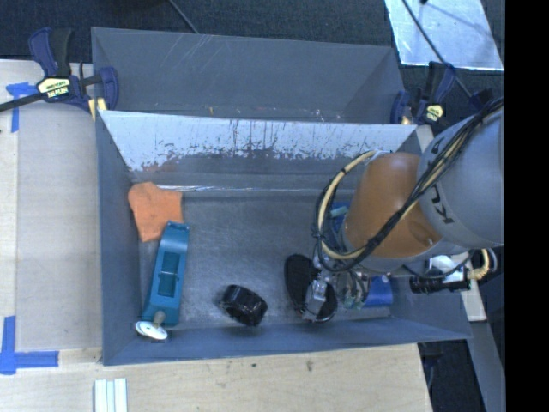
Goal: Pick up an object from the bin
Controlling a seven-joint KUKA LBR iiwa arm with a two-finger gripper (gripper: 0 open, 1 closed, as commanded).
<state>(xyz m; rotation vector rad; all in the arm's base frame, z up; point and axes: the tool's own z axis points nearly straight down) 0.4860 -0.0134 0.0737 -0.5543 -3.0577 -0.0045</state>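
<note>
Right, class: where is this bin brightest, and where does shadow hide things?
Camera view: the bin's far wall catches the brightest light, a pale band; shade under the arm swallows the black thing by the gripper; the blue tool and orange cloth at left lie evenly lit.

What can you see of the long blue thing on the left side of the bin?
The blue plastic tool is long and boxy, with a rectangular recess in its upper face and a white round disc at its lower end. It lies flat on the bin floor beside the left wall, running lengthwise up the view, slightly tilted. Its top end meets the orange cloth-like piece.
</note>
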